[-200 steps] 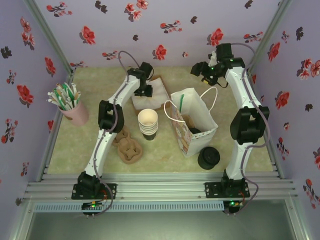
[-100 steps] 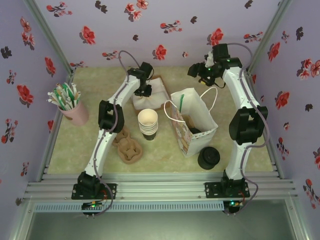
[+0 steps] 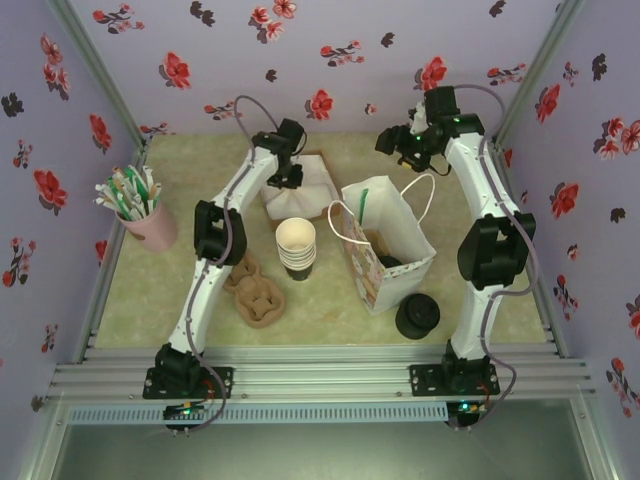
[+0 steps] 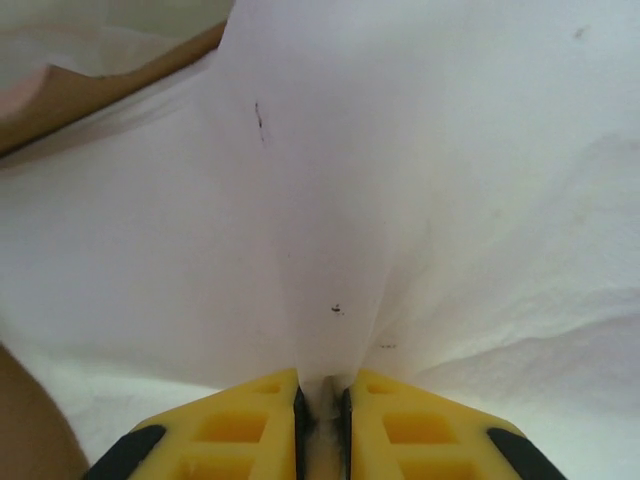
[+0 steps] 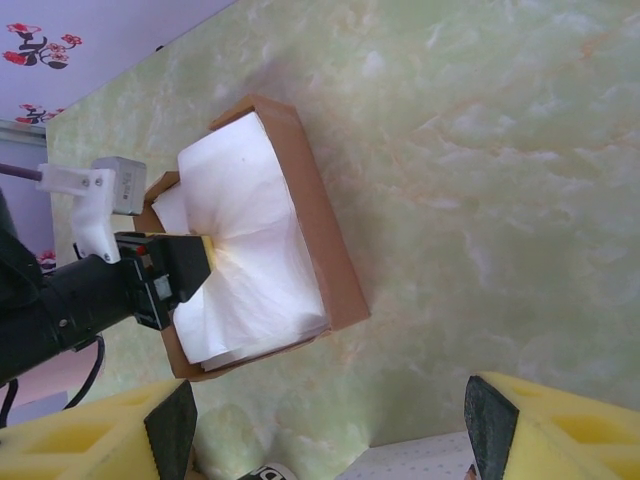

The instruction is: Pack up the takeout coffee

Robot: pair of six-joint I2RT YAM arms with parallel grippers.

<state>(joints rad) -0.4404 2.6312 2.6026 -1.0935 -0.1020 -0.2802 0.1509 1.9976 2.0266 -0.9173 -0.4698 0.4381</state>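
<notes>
**A:** What stands furthest left of the bag [image 3: 362, 262]?

**B:** A pink cup [image 3: 150, 228] full of straws [image 3: 128, 192], well apart from it. Closer in comes a brown carrier [image 3: 258, 298]. After that, a stack of cups [image 3: 296, 245] stands just beside the bag's left wall.

**A:** And the left gripper [image 4: 320, 395]?

**B:** It is behind the cups, left of the bag's far corner, over the box [image 5: 330, 245]. Its jaws are pressed together on a pinch of white napkin [image 4: 400, 200], and the sheet rises in a ridge from between the yellow fingers [image 4: 240, 420].

**A:** Has that napkin left the box?

**B:** Not yet. The white pile around it lies inside the brown walls.

**A:** Where is the coffee [image 3: 390, 264]?

**B:** Inside the bag, toward its near right corner. Only a dark bit of it shows past the rim.

**A:** What is to the right of the bag?

**B:** The lids [image 3: 417, 315], a squat black pile on the table [image 5: 500, 150], sit just beside the bag's near right corner.

**A:** And the right gripper [image 5: 330, 425]?

**B:** It hangs above the table behind the bag, near the handles, with its jaws spread wide apart.
</notes>
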